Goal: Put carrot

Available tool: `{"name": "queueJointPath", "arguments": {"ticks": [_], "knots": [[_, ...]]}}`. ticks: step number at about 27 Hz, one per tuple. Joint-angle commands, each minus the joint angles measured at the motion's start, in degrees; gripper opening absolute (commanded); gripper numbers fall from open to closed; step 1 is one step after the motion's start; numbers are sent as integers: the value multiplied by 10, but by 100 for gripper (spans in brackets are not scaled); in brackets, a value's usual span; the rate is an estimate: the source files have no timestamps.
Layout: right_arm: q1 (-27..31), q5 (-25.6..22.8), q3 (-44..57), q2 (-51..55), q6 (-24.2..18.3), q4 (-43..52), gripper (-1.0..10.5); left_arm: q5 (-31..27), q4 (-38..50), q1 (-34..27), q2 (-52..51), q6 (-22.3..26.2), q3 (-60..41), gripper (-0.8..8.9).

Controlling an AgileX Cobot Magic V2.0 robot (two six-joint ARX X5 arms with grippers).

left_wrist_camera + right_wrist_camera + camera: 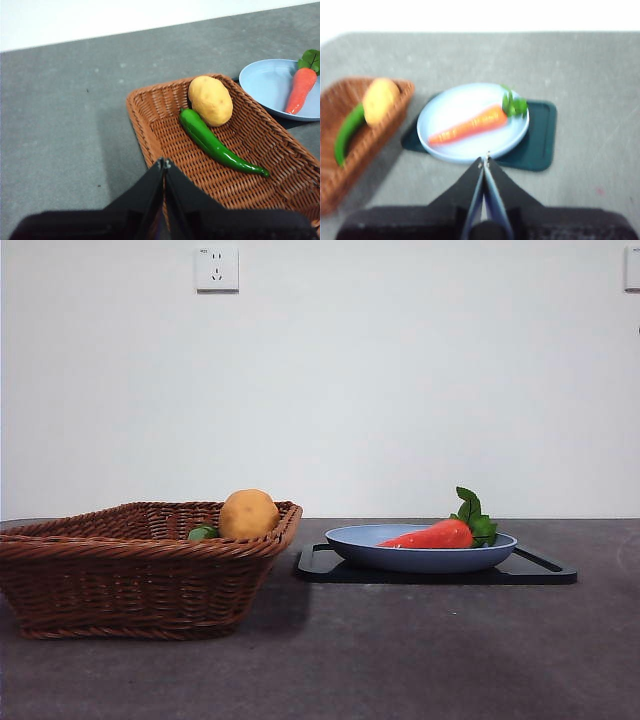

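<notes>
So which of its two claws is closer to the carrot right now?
The right gripper: its shut jaws hang just short of the blue plate holding the carrot. The left gripper is short of the basket's near rim.

Carrot (pixel 432 535) lying in blue plate (pixel 420 558) on black tray (pixel 545 570), wicker basket (pixel 140 570) left of the plate, holding potato (pixel 248 514), on dark tabletop (pixel 400 660)

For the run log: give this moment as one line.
carrot: lying on blue plate | left claw: shut, short of basket | right claw: shut, short of plate
</notes>
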State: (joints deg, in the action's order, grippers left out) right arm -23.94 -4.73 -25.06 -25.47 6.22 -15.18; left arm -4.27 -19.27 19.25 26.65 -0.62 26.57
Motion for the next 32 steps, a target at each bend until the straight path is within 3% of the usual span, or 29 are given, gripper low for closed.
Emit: {"name": "queueJointPath", "arguments": {"ticks": [1, 13, 15, 17, 22, 32], "knots": [[-2, -3, -5, -1, 8, 15, 4, 2, 13, 1, -3, -12, 8, 8], [-2, -3, -5, -1, 8, 14, 3, -1, 14, 1, -5, -10, 8, 8], [-2, -2, -5, -1, 8, 14, 3, -4, -20, -13, -66, 54, 8, 8], [-2, -2, -5, -1, 8, 14, 3, -20, -45, -50, -141, 49, -1, 8], [-2, -2, -5, -1, 8, 14, 3, -17, -14, -139, -229, 50, -61, 8], [-2, -2, -5, -1, 8, 14, 3, -15, 86, -169, -266, 12, -209, 8]]}}
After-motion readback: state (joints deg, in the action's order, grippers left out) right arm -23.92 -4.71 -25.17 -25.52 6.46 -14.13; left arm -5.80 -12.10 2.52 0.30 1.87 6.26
